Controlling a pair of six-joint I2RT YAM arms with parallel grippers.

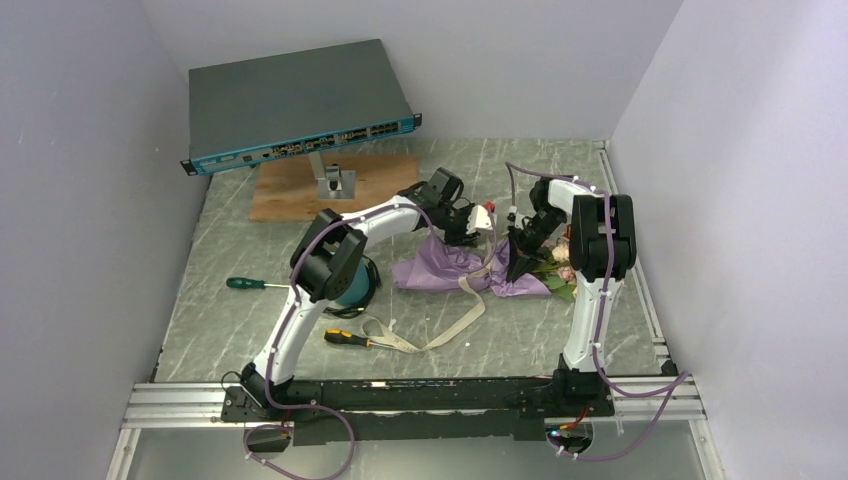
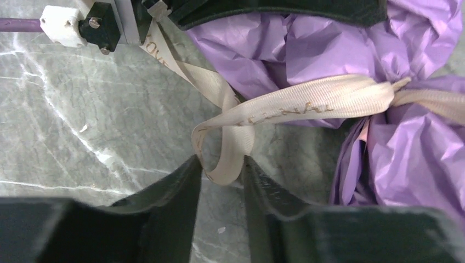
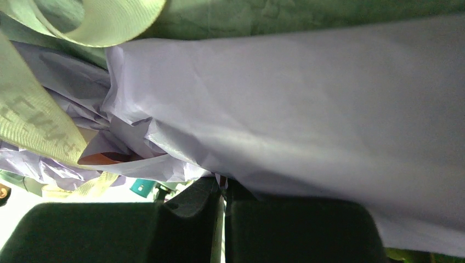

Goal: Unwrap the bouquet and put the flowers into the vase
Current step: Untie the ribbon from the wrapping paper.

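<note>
Bouquet (image 1: 470, 272): lies on its side on the table (image 1: 250, 330), still wrapped. Every place below is given from it.
Wrapping paper (image 3: 307, 109): crumpled purple, bunched tight at the bouquet's waist.
Flowers (image 1: 560, 268): the heads poke out at the bouquet's right end, below the right arm. The stems are hidden inside the paper.
Vase (image 1: 357, 287): teal, well to the left of the bouquet, partly behind the left arm's elbow.
Ribbon (image 2: 307, 101): cream, still crossing the bouquet's waist, with a long tail trailing from it toward the near edge.
Left gripper (image 2: 224, 170): at the bouquet's left side, jaws about a third apart and straddling a small loop of ribbon. The loop is still round, so it is not yet pinched.
Right gripper (image 3: 222, 189): on the bouquet's right half, jaws pressed together on a fold of the paper, pinning the bundle.
Step in hand: untying the ribbon, by my judgement; unwrapping has not begun.
Doing it well: close fully so both layers of the loop sit between the pads before any pull. Then draw low and slowly, straight away from the bouquet, while the right grip anchors it. If the whole bundle drags or the waist cinches tighter, stop and take the other strand.
Writing: gold print runs along the ribbon, but it is turned and soft in the left wrist view, so I cannot read it with confidence. The network switch (image 1: 300, 105), far behind and left of the bouquet, has front markings too small to read.
</note>
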